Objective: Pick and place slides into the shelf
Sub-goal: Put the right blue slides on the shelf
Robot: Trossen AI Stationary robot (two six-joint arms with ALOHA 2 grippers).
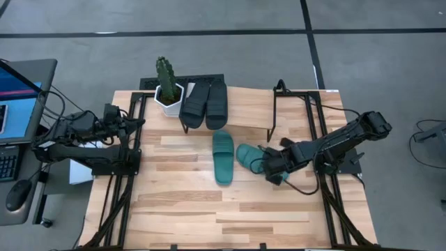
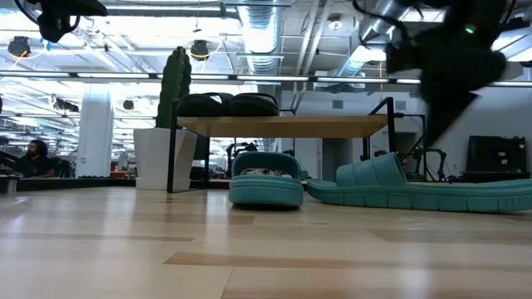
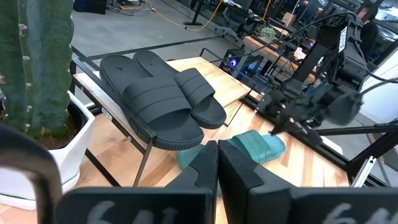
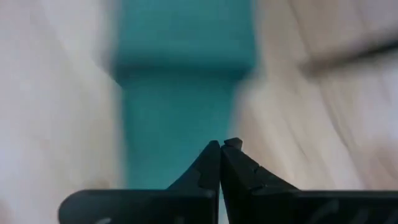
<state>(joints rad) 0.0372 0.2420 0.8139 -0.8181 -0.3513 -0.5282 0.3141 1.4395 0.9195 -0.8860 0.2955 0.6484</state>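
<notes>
Two black slides held on the shelf, two teal slides left on the table, right gripper lowered beside one, fingers together, left gripper likewise closed, raised

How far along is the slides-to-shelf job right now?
About half done. Both black slides sit side by side on the shelf, next to the potted cactus. Two teal slides are left on the table: one lying in front of the shelf, the other beside it. In hand: nothing held; the right gripper, shut, hangs over the second teal slide. The left gripper, shut, waits at the table's left edge.
</notes>
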